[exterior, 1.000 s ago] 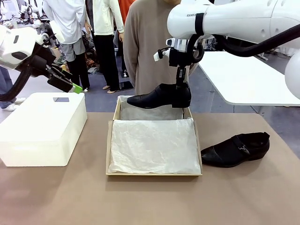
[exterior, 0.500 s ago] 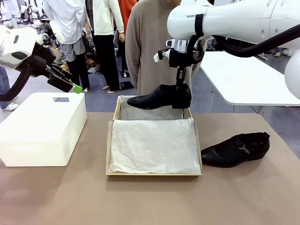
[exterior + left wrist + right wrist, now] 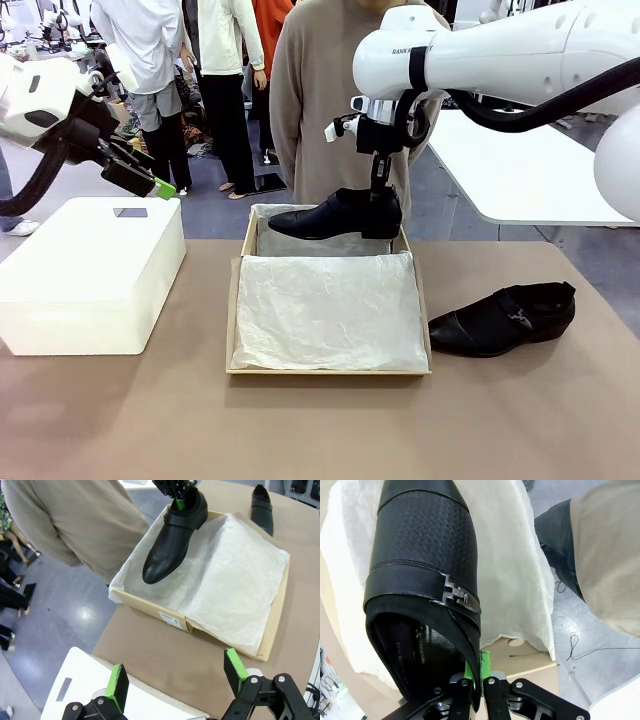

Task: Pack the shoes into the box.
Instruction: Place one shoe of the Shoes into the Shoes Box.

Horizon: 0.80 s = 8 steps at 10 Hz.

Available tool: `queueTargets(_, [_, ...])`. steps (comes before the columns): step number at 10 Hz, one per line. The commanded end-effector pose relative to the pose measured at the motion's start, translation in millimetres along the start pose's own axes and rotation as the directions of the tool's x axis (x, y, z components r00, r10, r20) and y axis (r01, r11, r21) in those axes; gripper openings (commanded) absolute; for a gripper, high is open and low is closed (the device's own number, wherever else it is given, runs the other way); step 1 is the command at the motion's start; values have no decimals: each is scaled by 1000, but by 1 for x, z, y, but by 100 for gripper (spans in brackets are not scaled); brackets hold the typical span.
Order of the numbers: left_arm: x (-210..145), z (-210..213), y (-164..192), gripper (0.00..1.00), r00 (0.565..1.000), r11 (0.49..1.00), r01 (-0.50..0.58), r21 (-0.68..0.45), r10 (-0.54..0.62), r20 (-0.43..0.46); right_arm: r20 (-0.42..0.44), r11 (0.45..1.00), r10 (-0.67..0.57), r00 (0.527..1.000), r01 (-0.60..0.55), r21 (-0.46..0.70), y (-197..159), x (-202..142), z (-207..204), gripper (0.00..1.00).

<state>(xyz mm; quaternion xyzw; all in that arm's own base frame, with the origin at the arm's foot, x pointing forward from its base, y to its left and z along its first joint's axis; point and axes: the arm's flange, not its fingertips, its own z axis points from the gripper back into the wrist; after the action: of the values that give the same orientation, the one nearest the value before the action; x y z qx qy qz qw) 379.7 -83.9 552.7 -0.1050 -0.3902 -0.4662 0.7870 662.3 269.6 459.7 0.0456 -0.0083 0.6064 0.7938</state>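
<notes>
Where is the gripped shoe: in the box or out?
Out: right gripper holds the shoe airborne above the box's far end.

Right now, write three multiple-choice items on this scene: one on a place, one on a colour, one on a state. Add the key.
1. Where does the loose glossy black leather dress shoe lie?
A. On the brown table, right of the tan cardboard shoebox
B. Inside that shoebox
C. On the floor

2. What colour are the pads of the left end effector?
A. Red
B. Green
C. Blue

3. What is the state of the right end effector?
A. Open and empty
B. Shut on a cloth
C. Shut on the other black buckled shoe

Key:
1 A: the shoe lies on bare tabletop beside the shoebox's right wall.
2 B: both pads show bright green in the left wrist view.
3 C: its fingers pinch the shoe's heel rim, holding it above the shoebox's far end.
</notes>
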Motion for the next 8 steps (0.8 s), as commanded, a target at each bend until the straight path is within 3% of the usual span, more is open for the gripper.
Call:
queueTargets(1, [0, 0, 1, 100, 1000, 1000, -3, -2, 3, 12, 40, 1000, 0, 999, 0, -10, 2, 8, -2, 0])
queueTargets(8, [0, 0, 1, 100, 1000, 1000, -3, -2, 3, 12, 12, 998, 59, 998, -59, 6, 1, 26, -45, 0])
